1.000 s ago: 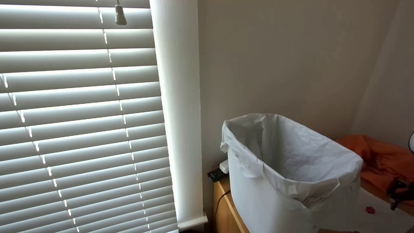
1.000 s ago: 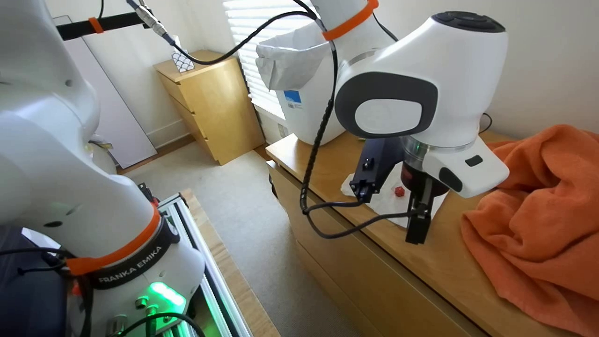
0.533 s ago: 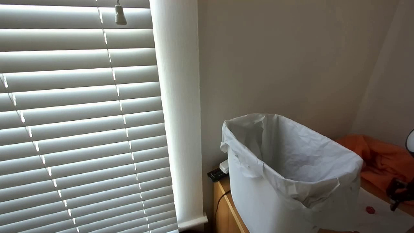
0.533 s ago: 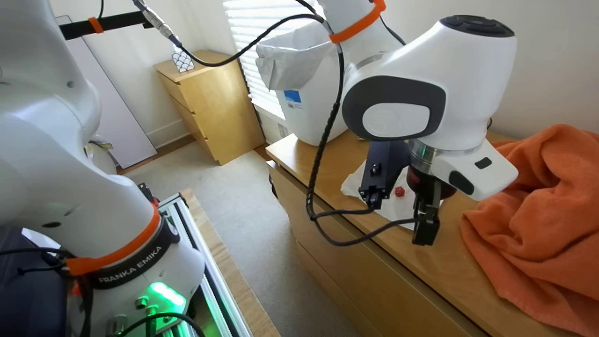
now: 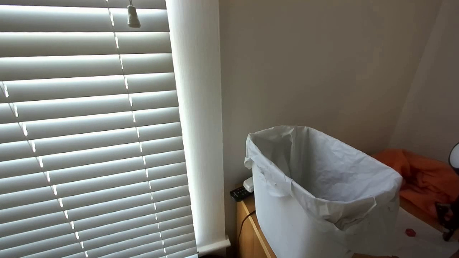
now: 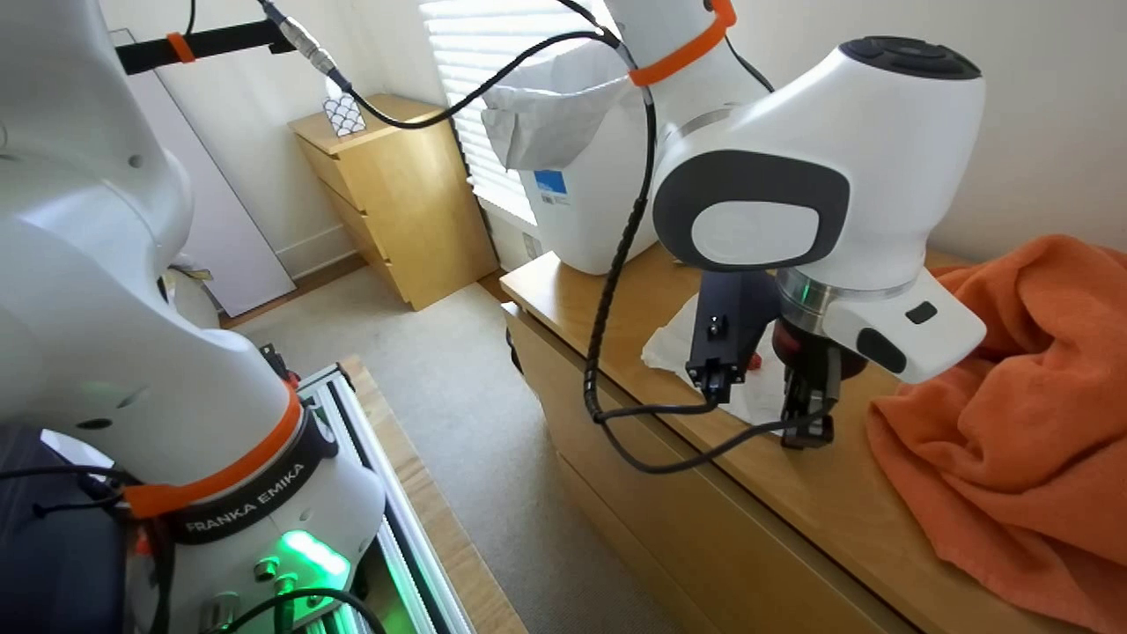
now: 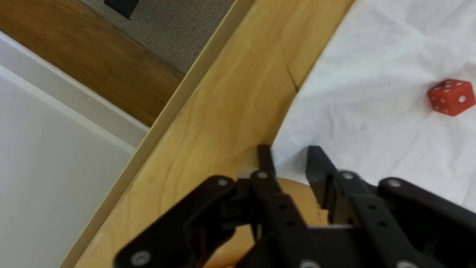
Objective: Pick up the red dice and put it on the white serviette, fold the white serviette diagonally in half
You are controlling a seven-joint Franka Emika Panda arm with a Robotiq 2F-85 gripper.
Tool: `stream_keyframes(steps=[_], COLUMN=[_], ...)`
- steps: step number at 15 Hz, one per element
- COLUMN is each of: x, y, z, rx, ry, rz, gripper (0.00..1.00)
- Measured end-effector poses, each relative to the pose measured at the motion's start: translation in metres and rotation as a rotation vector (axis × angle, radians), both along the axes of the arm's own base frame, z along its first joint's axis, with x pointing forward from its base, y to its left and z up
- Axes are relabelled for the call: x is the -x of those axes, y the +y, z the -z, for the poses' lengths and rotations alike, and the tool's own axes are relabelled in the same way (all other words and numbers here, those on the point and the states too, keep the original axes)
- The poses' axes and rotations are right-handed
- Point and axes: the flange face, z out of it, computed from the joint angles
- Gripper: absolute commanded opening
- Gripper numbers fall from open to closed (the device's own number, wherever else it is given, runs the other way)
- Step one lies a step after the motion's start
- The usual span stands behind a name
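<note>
My Panda arm point(image 6: 907, 167) leans out over the wooden surface point(image 6: 845, 493), the top of a chest of drawers point(image 6: 669, 493). In an exterior view my forearm point(image 6: 665, 22) slopes in from the top edge, bends at the wrist and points its tool end down; the stretch above it is cut off by the frame. In an exterior view my white casing point(image 5: 454, 156) is down to a sliver at the right edge. A white bin point(image 6: 581, 220) stands on the surface, its liner point(image 5: 344, 161) folded over the rim. An orange cloth point(image 6: 1012, 414) lies crumpled near my wrist, running out of frame. The white serviette point(image 7: 372, 126) is spread on the surface, faintly creased; it passes beyond the wrist view at the top and right, and in an exterior view the bin point(image 5: 287, 215) covers part of it. My claw point(image 7: 289, 149) is at one corner of it, fingers point(image 7: 318, 160) a narrow gap apart, with the corner showing between them. They are blurred, and I cannot tell whether they touch the serviette or hang just above it. The red die point(image 7: 452, 97) rests on the serviette, near the right edge of the wrist view and well apart from my claw. In an exterior view my dark wrist bracket point(image 6: 732, 321) covers all but a fleck of it.
</note>
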Motion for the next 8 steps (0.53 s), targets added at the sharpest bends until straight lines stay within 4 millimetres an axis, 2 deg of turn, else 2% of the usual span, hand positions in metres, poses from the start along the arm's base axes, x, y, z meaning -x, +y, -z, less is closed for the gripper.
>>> stream_keyframes(steps=[5, 8], x=[-0.006, -0.016], y=[0.007, 0.018], z=[-0.002, -0.013], rx=[0.001, 0.010], ry=[-0.006, -0.026], rz=[-0.027, -0.062], gripper=[0.00, 0.00])
